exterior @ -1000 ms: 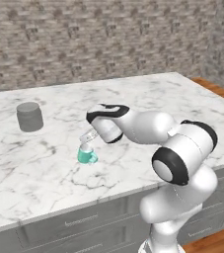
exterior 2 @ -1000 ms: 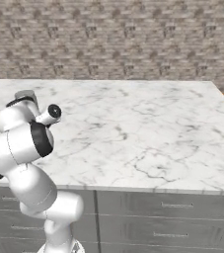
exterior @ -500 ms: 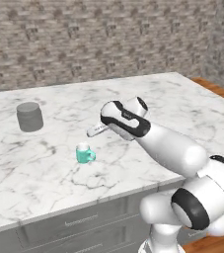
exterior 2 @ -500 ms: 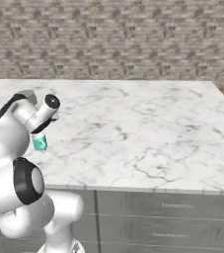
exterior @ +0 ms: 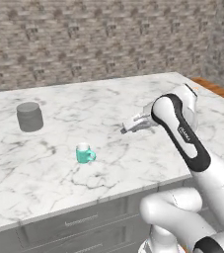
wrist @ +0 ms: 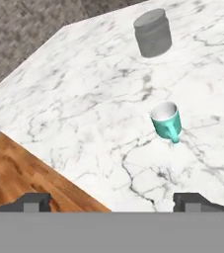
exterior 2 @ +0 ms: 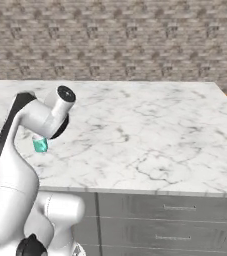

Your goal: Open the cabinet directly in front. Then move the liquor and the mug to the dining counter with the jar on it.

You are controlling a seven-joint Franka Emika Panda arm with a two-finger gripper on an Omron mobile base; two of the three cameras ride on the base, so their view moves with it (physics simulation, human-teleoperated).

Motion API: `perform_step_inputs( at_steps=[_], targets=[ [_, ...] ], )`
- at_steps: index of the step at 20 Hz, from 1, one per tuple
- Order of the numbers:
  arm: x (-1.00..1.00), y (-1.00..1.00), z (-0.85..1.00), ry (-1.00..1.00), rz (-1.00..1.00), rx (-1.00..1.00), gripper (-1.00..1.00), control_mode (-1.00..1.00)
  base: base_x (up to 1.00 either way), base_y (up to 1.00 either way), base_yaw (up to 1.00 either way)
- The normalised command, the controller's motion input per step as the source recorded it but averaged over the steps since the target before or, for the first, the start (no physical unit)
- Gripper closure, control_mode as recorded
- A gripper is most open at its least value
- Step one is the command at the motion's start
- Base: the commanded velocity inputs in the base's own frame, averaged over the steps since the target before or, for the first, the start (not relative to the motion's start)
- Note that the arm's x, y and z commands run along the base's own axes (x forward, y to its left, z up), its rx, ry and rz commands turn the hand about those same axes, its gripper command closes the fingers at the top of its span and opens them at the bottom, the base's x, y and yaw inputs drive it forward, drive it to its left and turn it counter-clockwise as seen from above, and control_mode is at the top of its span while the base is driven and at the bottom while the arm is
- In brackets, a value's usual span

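Note:
The teal mug (exterior: 85,153) (exterior 2: 40,145) (wrist: 166,122) stands upright and alone on the white marble dining counter (exterior: 108,99) (wrist: 84,99), handle toward the counter's front right corner. Behind it to the left sits the squat grey jar (exterior: 29,116) (wrist: 153,33). My gripper (exterior: 127,129) (wrist: 112,201) hovers above the counter to the right of the mug, well apart from it. Its jaws stand wide open with nothing between them. The liquor and the cabinet are out of view.
Grey drawers (exterior: 79,220) (exterior 2: 180,207) run under the counter's front edge. A stone brick wall (exterior: 84,39) rises behind the counter. Wooden floor (wrist: 15,173) shows past the counter's right end. In the right base view my own arm (exterior 2: 30,125) partly covers the mug.
The jaws opened off the mug, which now stands free on the counter. The arm drew back up and to the right, away from it.

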Motion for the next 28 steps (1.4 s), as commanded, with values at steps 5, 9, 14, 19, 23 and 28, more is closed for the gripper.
perform_step_inputs(
  at_steps=[5, 9, 14, 19, 23, 28],
  targets=[
    [-1.00, -0.77, 0.30, -0.25, -0.12, 0.00, -1.00, -1.00, 0.00, 0.00, 0.00],
    [-0.98, -0.20, 0.31, -0.86, -0.16, -0.13, -1.00, -1.00, 0.00, 0.00, 0.00],
    [-0.50, 0.09, 0.20, -0.65, -0.39, -0.10, -1.00, -1.00, 0.00, 0.00, 0.00],
    [-0.02, 0.07, 0.00, -0.05, -0.08, 0.00, -1.00, -1.00, 0.00, 0.00, 0.00],
    [0.00, 0.00, 0.00, 0.00, 0.00, 0.00, -1.00, 1.00, -0.81, -0.05, -0.15],
    [0.00, 0.00, 0.00, 0.00, 0.00, 0.00, -1.00, 1.00, -0.48, -0.04, -0.85]
  ],
)
